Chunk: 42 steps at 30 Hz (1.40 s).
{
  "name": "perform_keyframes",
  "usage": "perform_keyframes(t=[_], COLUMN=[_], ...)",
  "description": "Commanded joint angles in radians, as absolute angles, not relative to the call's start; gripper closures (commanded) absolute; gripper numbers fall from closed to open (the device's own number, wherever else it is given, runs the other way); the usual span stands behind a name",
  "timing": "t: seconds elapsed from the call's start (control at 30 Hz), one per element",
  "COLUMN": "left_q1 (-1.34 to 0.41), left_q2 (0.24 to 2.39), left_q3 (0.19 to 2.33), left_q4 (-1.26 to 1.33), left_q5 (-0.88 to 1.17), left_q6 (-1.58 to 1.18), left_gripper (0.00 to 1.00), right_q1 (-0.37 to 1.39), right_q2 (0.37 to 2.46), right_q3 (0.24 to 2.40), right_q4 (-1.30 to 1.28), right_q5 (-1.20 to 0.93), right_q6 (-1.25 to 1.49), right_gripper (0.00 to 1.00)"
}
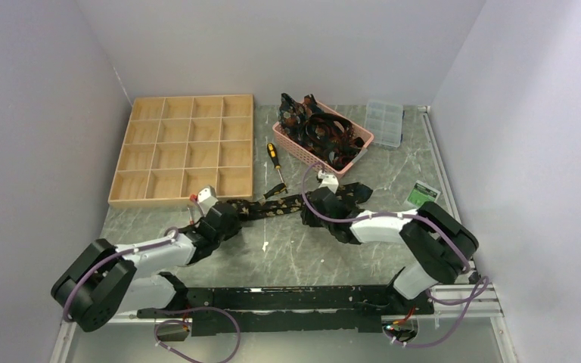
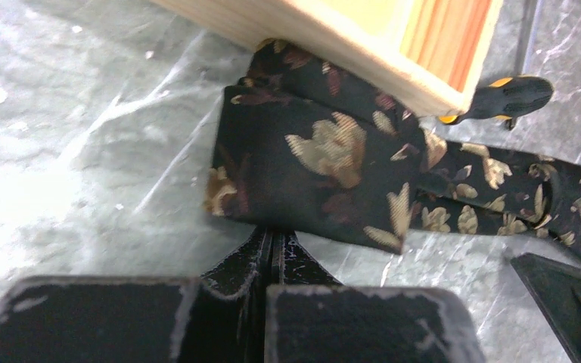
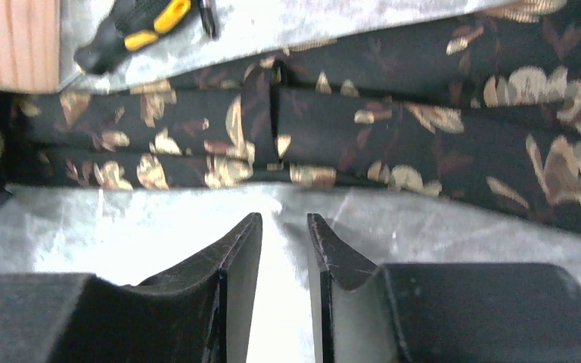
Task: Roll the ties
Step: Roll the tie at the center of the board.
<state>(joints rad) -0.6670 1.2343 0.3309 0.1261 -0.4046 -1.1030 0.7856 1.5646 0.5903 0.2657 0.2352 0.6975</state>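
Note:
One black tie (image 1: 272, 208) with tan-gold leaf patterns lies stretched across the table between my two grippers. Its wide folded end (image 2: 325, 159) rests against the wooden tray's corner. My left gripper (image 2: 272, 236) is shut, and its tips vanish under that end's near edge, pinching the fabric. In the right wrist view, folded layers of the tie (image 3: 393, 128) run across just beyond my right gripper (image 3: 284, 221). That gripper stands a little open over bare table with nothing between its fingers. More ties (image 1: 319, 128) are piled in the pink basket (image 1: 357, 144).
A wooden compartment tray (image 1: 185, 147) sits at the back left, its corner (image 2: 393, 45) over the tie's end. A yellow-and-black screwdriver (image 1: 274, 160) lies between the tray and the basket. At the back right are a clear plastic box (image 1: 384, 121) and a green card (image 1: 424, 193).

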Motion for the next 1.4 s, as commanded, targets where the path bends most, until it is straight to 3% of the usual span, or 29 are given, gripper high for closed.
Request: perform_keyframes(t=[0.0, 0.27, 0.53, 0.77, 0.87, 0.93, 1.1, 1.17, 1.3, 1.37], left_q1=[-0.658, -0.658, -0.631, -0.602, -0.602, -0.618, -0.656, -0.656, -0.651, -0.631], left_q2=[1.168, 1.06, 1.348, 1.388, 1.346, 1.274, 0.927, 0.796, 0.636, 0.643], left_q3=[0.279, 0.25, 0.385, 0.399, 0.395, 0.371, 0.321, 0.34, 0.38, 0.403], left_q4=[-0.158, -0.291, -0.218, -0.178, -0.205, -0.203, -0.326, -0.417, -0.546, -0.552], left_q5=[-0.351, -0.359, -0.429, -0.414, -0.38, -0.325, -0.243, -0.247, -0.341, -0.387], left_q6=[-1.082, -1.214, -1.139, -1.103, -1.071, -1.036, -1.04, -1.04, -1.042, -1.042], left_gripper=[0.97, 0.97, 0.97, 0.97, 0.97, 0.97, 0.96, 0.87, 0.54, 0.48], right_q1=[0.843, 0.879, 0.886, 0.894, 0.9, 0.904, 0.904, 0.905, 0.906, 0.908], right_q2=[1.485, 1.445, 1.436, 1.409, 1.4, 1.4, 1.457, 1.504, 1.602, 1.653], right_q3=[0.56, 0.558, 0.566, 0.558, 0.575, 0.605, 0.731, 0.79, 0.894, 0.945], right_q4=[0.13, 0.135, 0.143, 0.155, 0.159, 0.158, 0.156, 0.163, 0.193, 0.199], right_q5=[0.284, 0.267, 0.246, 0.217, 0.186, 0.153, 0.083, 0.059, 0.016, 0.004], right_q6=[0.643, 0.656, 0.658, 0.648, 0.629, 0.619, 0.646, 0.666, 0.7, 0.706], right_gripper=[0.66, 0.65, 0.64, 0.64, 0.62, 0.56, 0.4, 0.35, 0.34, 0.36])
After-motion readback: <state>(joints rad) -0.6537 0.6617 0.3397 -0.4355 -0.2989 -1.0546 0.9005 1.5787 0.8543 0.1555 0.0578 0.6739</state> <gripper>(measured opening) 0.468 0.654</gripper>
